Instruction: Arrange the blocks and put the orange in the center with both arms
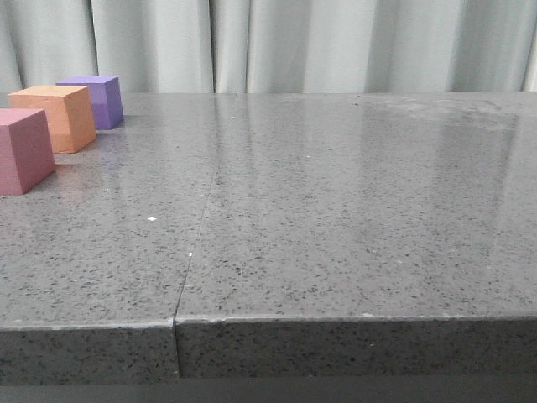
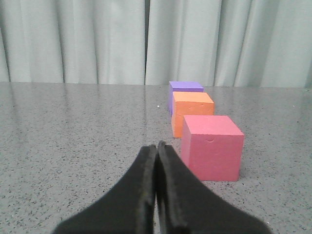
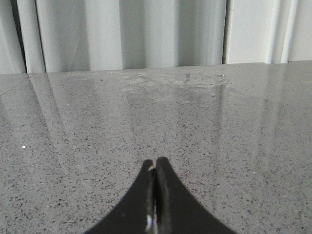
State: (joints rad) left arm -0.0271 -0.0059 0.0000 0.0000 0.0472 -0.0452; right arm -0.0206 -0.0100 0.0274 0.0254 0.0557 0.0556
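Orange, the foam-like middle block in the row at the bench's far left is judged light and soft, best pinched across flat sides; both end effectors are pressed together.

A grey speckled stone table stands before pale pleated curtains.

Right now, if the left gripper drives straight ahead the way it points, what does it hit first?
Probably nothing: the left gripper, fingers shut, points just beside the pink-red cube, over bare table toward the curtain. Clearance from that cube looks slim; depth is unclear.
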